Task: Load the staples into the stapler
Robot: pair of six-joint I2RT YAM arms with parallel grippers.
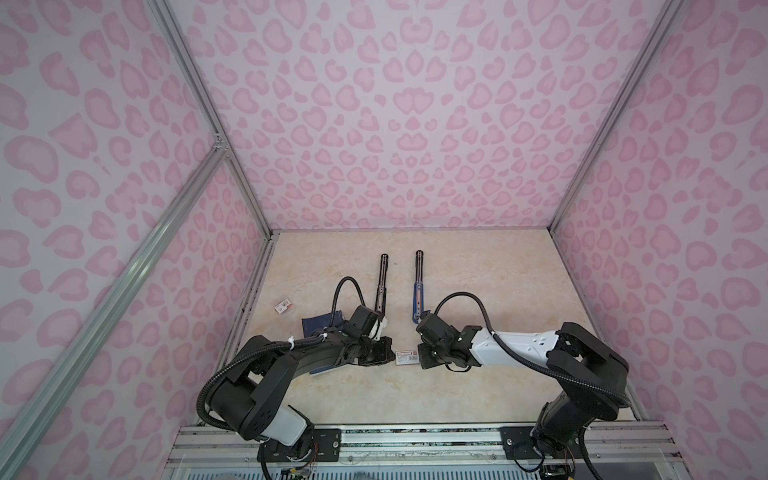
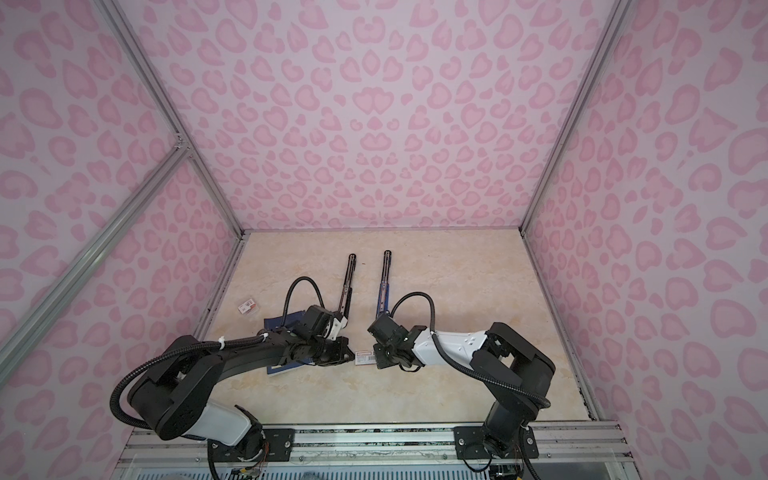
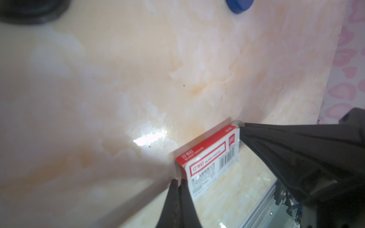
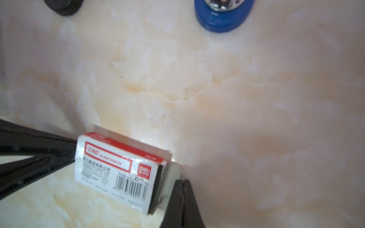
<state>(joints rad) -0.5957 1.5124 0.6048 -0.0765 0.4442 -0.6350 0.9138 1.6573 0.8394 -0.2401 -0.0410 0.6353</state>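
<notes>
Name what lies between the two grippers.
The white-and-red staple box lies between the left gripper and right gripper, one shut on each end flap; both top views and both wrist views show it.

Jaws together, the right gripper (image 4: 180,183) touched the flapped end of a white-and-red barcoded cardboard box (image 4: 116,167). The left gripper (image 4: 71,150) met its opposite end.

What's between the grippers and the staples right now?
The staple box: no bare staples show. The left gripper and right gripper are each shut on a flap at opposite ends of it. Nothing visible lies between the box and the blue stapler.
</notes>
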